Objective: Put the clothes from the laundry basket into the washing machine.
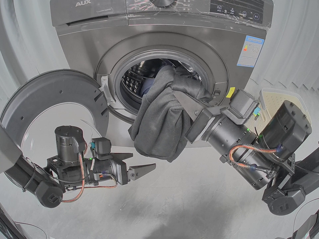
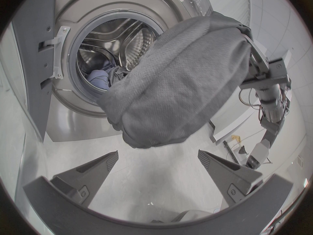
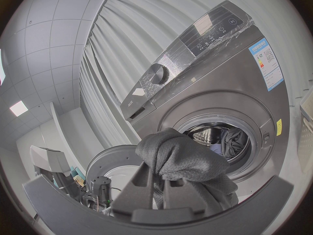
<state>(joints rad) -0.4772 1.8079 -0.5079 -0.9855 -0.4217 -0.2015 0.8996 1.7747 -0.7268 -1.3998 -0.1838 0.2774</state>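
a dark grey knit garment (image 1: pixel 159 123) is clamped at one bunched end by the right gripper (image 3: pixel 158 177) and is draped across the drum opening (image 1: pixel 133 78), with its lower part hung below the rim. the grey front-loading washing machine (image 1: pixel 83 50) is shown with its round door (image 1: pixel 50 93) swung open to the left. a blue garment (image 1: pixel 148 85) and a dark garment (image 3: pixel 233 141) are lodged inside the drum. a white perforated laundry basket (image 1: pixel 282 100) is positioned just right of the machine.
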